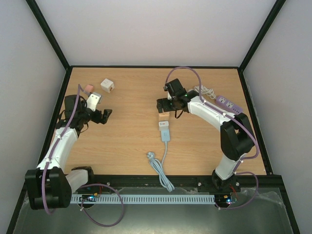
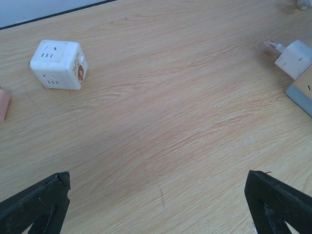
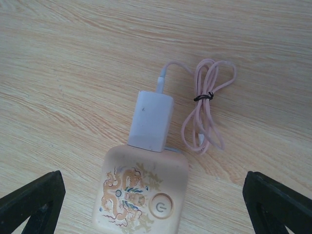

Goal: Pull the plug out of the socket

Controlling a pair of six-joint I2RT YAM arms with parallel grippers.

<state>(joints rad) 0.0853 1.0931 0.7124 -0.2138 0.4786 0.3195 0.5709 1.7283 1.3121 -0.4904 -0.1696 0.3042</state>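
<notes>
A wooden worktop point(image 1: 131, 141) carries everything. The right pincer point(image 3: 153, 178) hangs low over its middle with fingers spread wide and nothing held. In the wrist view, the far end of the beige socket point(image 3: 141, 195) lies between the two finger tips; whether they touch it cannot be told. The left pincer point(image 2: 157, 176) is also wide open and empty, over bare wood well to the left.

A purple power strip point(image 1: 229, 103) lies near the right edge. A pale blue strip point(image 1: 165, 135) with a coiled grey cord point(image 1: 158, 165) lies just nearer than the socket. A white cube socket point(image 2: 57, 64) sits at the far left.

The beige socket has a dragon print and a round power button. The white charger plug point(image 3: 150, 121) is seated in its far end. A thin pink cable point(image 3: 204, 105) runs from the plug into a tied bundle beside it.
</notes>
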